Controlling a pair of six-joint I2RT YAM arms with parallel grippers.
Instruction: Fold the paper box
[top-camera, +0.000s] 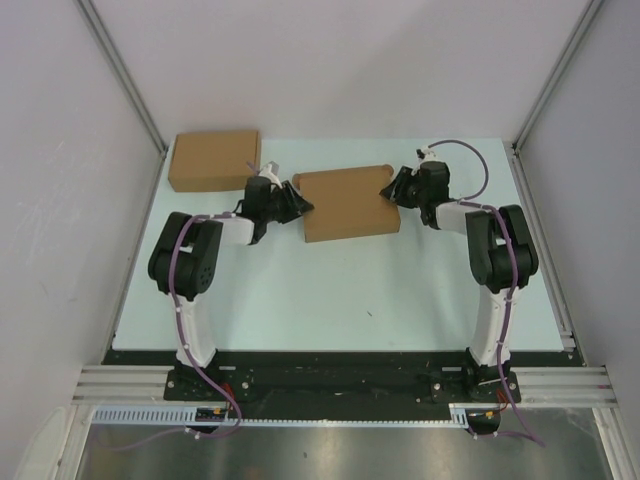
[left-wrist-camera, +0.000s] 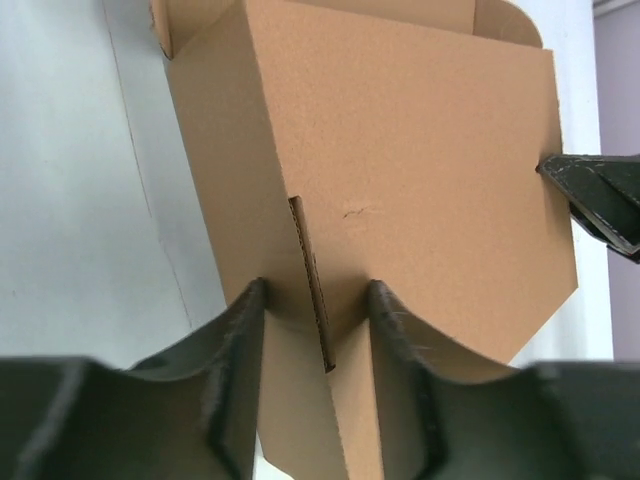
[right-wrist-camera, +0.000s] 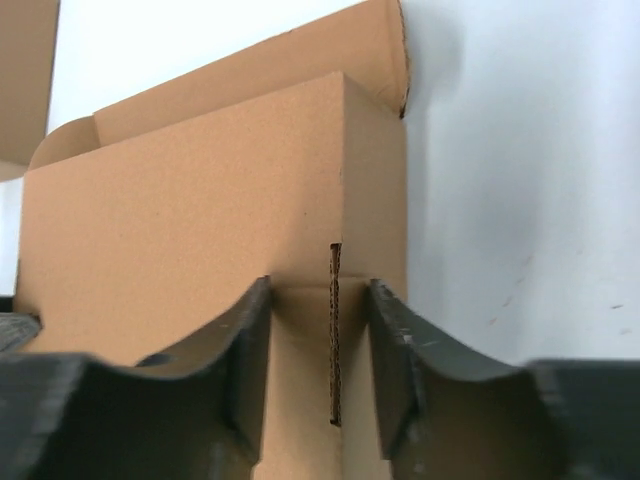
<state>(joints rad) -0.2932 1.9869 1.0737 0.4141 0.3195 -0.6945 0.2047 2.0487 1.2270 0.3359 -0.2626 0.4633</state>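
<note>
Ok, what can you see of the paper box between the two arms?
The paper box is plain brown corrugated cardboard, mostly formed into a flat rectangular mailer. It lies slightly skewed on the pale table, about midway back. Its lid looks nearly shut, with rounded flaps sticking up along the far edge. A raw corrugated edge shows at each end. The left gripper and right gripper each appear to pinch one end; nothing else touches it.

On table: paper box centre; other box behind-left.
</note>
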